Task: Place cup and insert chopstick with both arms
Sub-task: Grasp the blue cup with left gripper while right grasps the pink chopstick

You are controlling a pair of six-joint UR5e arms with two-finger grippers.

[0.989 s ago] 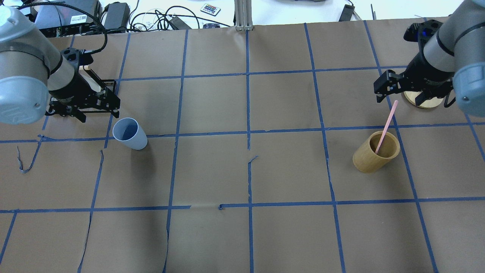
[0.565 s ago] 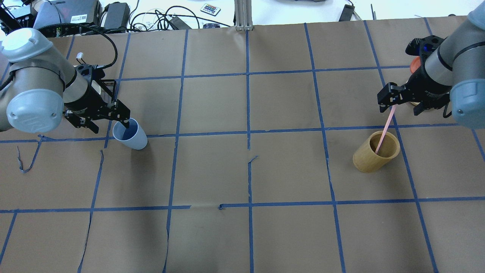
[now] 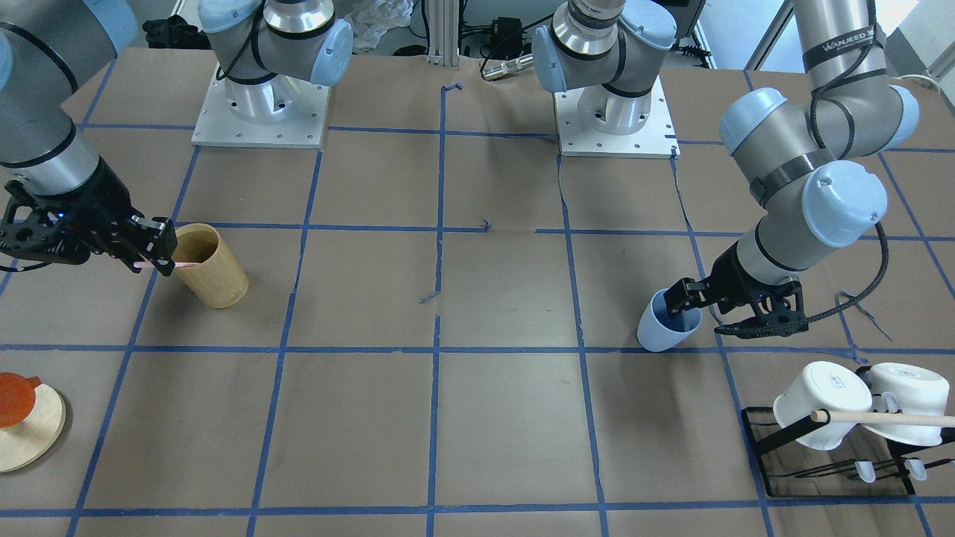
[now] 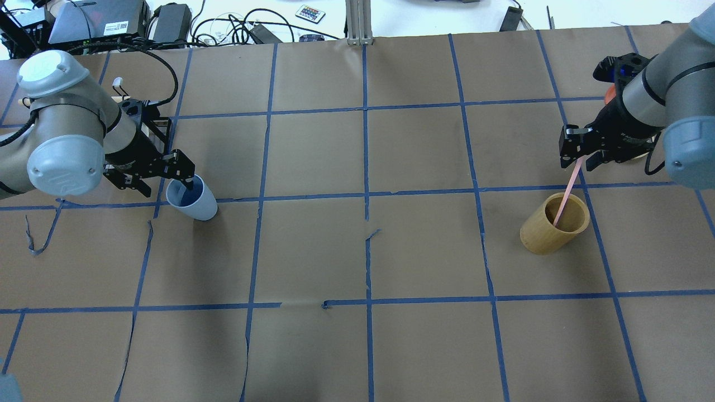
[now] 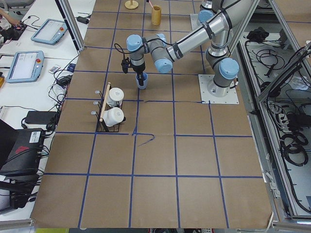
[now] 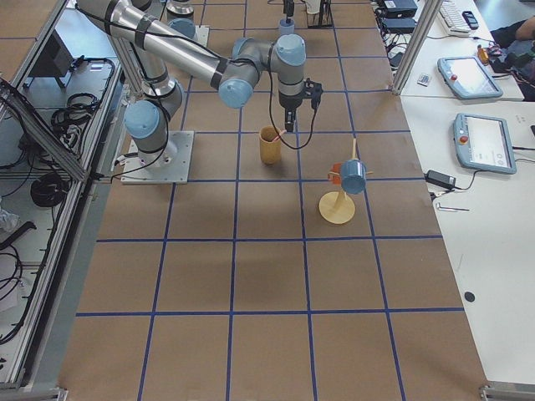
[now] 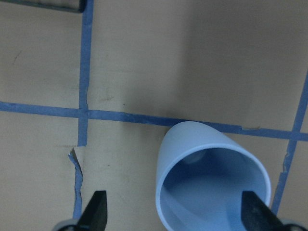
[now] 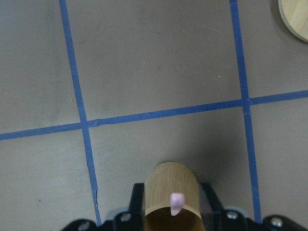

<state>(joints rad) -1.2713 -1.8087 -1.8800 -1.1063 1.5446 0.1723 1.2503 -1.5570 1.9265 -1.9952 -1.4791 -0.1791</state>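
Both grippers lowered since your earlier frame, left gripper (image 4: 167,188) open astride cup (image 4: 196,204) wall, right gripper (image 4: 580,159) open around chopstick (image 4: 567,192) top, chopstick leaning in holder (image 4: 550,235).

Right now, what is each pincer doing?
Left pincer: open, straddling the blue cup's rim.
Right pincer: open around the pink chopstick, not clamped.

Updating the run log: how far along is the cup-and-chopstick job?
Nothing done yet. In hand: left hand straddles the rim of the blue cup, one finger inside, jaws open; right hand brackets the top of the pink chopstick, unclamped, which leans in the bamboo holder. Left: both grasps, placing the cup, inserting the chopstick.
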